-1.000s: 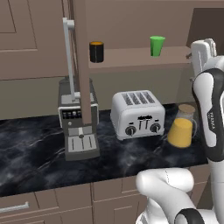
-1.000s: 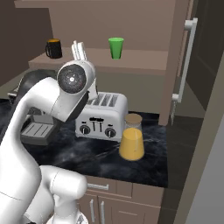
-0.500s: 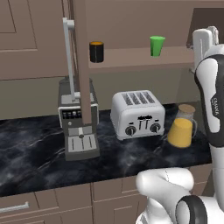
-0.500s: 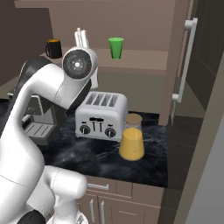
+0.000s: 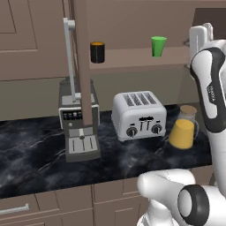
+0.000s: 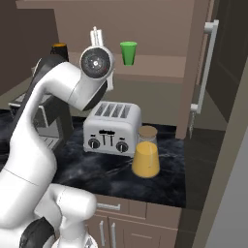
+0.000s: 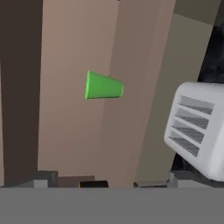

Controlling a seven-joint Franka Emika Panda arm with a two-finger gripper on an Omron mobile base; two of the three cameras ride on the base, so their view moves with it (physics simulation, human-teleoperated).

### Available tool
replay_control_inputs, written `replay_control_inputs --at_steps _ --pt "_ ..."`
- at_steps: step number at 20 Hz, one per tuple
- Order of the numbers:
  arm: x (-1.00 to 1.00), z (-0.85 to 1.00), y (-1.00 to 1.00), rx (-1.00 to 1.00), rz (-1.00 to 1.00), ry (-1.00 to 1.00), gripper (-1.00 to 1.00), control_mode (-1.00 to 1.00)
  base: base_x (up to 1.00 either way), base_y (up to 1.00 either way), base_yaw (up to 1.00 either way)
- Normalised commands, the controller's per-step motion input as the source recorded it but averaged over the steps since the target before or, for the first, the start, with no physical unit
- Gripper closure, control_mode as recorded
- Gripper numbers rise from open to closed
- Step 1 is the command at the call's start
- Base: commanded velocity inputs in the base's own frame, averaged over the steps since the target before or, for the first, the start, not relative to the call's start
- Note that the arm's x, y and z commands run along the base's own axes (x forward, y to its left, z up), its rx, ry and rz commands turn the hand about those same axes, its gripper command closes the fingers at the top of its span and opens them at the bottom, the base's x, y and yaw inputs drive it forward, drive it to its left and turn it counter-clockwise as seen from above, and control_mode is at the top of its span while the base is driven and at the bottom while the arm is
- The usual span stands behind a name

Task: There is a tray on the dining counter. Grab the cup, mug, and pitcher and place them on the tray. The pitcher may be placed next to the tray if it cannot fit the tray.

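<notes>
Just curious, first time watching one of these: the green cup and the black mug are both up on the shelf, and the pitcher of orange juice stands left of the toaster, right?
Not quite. The pitcher stands right of the toaster, as the left base view shows. The green cup and black mug are on the shelf.

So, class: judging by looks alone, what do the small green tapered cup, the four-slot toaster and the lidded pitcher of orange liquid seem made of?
Green tapered cup: probably plastic, flat matte colour. Four-slot toaster: likely brushed metal, pale silvery sheen. Lidded pitcher: clear glass or plastic, liquid visible through the wall; tan lid perhaps cork or wood.
</notes>
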Motion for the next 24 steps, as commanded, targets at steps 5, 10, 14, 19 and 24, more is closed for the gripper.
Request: replay_control_inputs --at_steps 5,10,14,19,24 --pt "0.58 0.0 -0.03 0.0 0.0 0.0 -1.0 -1.0 0.0 0.0 0.0" --pt "0.48 0.0 -0.15 0.01 0.03 0.0 -1.0 -1.0 0.0 0.0 0.0" --pt "0.46 0.0 -0.19 0.01 0.04 0.0 -1.0 -1.0 0.0 0.0 0.0" --pt "0.49 0.0 -0.16 0.02 0.03 0.0 -1.0 -1.0 0.0 0.0 0.0" --pt "0.47 0.0 -0.11 0.01 0.03 0.0 -1.0 -1.0 0.0 0.0 0.0"
